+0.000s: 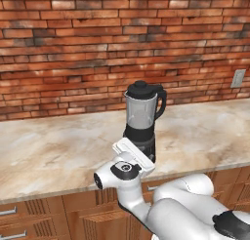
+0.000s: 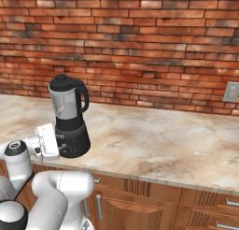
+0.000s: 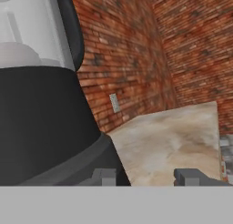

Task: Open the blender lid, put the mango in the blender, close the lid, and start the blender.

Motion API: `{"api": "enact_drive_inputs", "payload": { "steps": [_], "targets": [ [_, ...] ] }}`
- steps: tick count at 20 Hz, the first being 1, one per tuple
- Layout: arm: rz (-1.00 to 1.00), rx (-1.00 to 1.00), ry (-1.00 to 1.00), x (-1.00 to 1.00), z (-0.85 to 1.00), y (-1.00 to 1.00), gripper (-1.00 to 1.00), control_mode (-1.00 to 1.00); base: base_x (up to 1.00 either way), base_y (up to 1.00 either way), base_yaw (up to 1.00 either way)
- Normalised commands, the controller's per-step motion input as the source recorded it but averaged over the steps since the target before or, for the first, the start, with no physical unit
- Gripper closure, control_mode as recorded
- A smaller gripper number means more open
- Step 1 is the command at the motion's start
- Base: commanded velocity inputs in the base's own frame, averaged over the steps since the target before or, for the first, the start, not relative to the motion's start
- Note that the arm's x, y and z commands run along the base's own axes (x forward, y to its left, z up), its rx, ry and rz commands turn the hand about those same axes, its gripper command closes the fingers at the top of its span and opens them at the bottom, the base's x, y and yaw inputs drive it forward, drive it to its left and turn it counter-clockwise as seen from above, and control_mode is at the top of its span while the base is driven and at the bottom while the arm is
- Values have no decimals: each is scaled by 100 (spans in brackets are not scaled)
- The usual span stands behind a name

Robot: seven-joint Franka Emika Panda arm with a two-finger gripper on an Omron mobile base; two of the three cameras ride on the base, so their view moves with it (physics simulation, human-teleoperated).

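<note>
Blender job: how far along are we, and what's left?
The lid sits on the blender, so loading and closing look done, though I can't see the mango through the tinted jar. In hand: the gripper is low at the black base, open, apparently working the front dial. Left: confirming that the blender has started; nothing here shows it running.

Your arm rises from the base, bends at a bulky white elbow and reaches forward at a low height, the wrist levelled so the hand points ahead. Your tool is open, and its two grey fingertips stand apart with a gap between them, and nothing is seen gripped between them.
</note>
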Motion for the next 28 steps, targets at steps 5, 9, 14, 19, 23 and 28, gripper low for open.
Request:
{"api": "enact_drive_inputs", "payload": {
  "steps": [5,9,14,19,23,28],
  "targets": [
    [0,1,-14,15,-28,-3,-100,-100,0,0,0],
    [0,1,-14,13,-18,-5,-100,-100,0,0,0],
    [0,2,-10,7,-4,-6,-100,-100,0,0,0],
    [4,5,-7,20,-7,-24,-100,-100,0,0,0],
    [5,7,-7,12,-8,-30,-100,-100,0,0,0],
    [4,6,-8,3,-4,-28,-100,-100,0,0,0]
  ]
}}
